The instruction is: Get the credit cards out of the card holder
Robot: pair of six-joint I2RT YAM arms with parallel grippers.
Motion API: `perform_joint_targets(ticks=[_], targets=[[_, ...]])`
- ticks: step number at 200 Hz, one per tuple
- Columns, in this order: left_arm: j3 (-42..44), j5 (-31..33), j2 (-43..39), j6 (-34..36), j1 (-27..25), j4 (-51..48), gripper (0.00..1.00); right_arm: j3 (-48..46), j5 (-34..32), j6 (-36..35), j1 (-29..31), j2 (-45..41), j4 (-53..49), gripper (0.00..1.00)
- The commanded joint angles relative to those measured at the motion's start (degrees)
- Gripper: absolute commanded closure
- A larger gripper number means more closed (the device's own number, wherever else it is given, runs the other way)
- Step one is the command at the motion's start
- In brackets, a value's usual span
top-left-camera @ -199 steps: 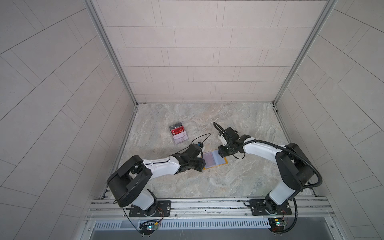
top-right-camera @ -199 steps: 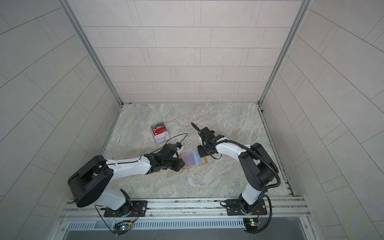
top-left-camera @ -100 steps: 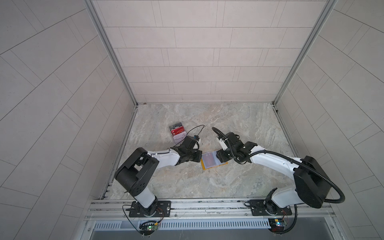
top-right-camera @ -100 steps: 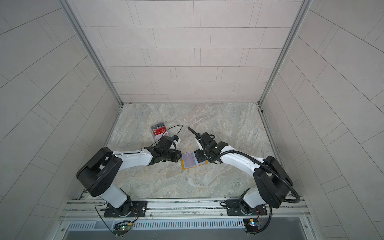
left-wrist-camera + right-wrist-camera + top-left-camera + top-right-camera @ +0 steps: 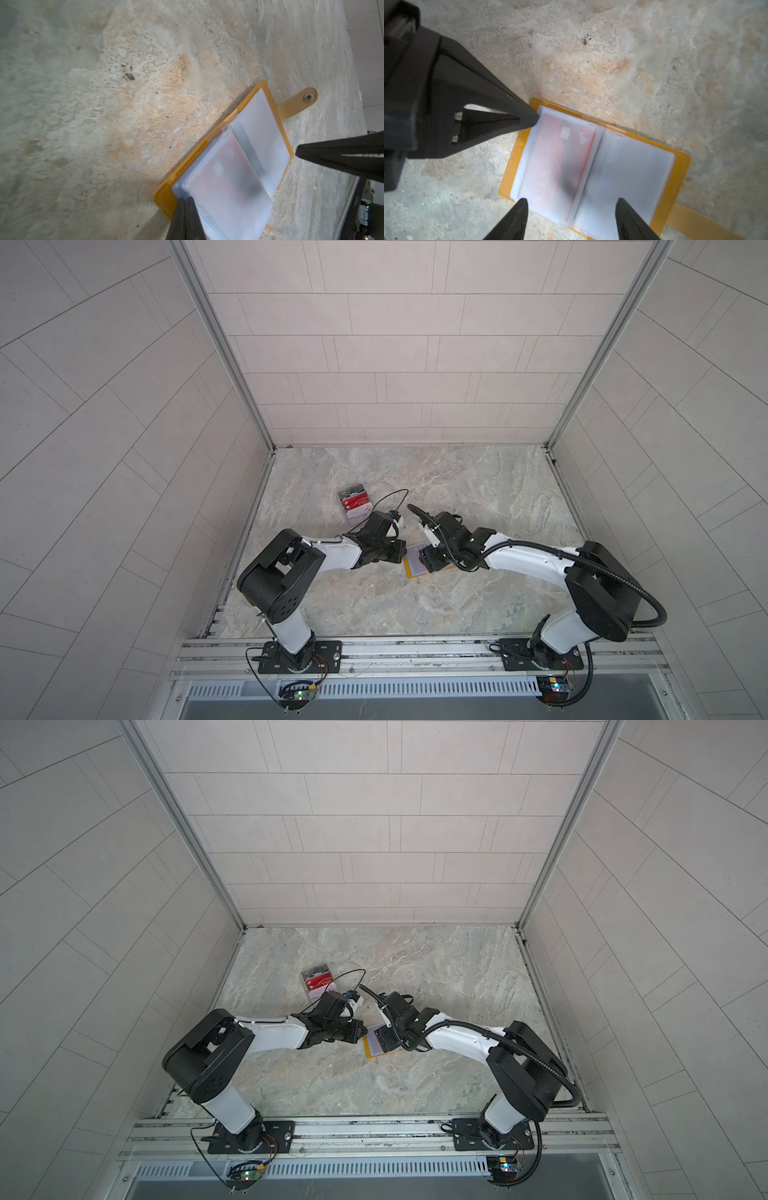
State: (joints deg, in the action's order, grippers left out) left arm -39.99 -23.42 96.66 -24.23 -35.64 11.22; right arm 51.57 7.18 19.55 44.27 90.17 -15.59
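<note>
**Top views:** In both top views the card holder [image 5: 413,566] [image 5: 374,1042] lies open and flat on the marble tabletop [image 5: 457,489] between the two arms. It sits apart from a clear box [image 5: 354,504] of cards farther back.

**Left wrist view:** The left gripper [image 5: 186,205], tips pressed together, meets a corner of the holder's clear sleeves. A red credit card [image 5: 234,149] shows blurred inside one.

**Right wrist view:** The right gripper [image 5: 572,202] hangs above the pages with its fingers spread, holding nothing.
</note>
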Motion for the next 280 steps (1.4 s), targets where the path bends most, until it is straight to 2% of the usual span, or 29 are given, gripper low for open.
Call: perform_joint_targets(ticks=[1,145,244,280], targets=[[2.08,0.10,0.44,-0.52,0.13,1.09,0.99,1.53,-2.05,0.00,0.98,1.59,1.03,0.30],[4.05,0.13,1.52,-0.62,0.28,3.77,1.00,4.05,-4.26,0.50,3.37,9.33,1.79,0.28],[4.04,-0.23,1.69,0.64,0.59,3.07,1.00,2.22,-2.95,1.01,2.93,8.27,3.38,0.47],[3.87,-0.35,1.44,1.46,0.64,2.31,1.00,2.07,-5.51,1.45,2.27,7.04,2.40,0.49]])
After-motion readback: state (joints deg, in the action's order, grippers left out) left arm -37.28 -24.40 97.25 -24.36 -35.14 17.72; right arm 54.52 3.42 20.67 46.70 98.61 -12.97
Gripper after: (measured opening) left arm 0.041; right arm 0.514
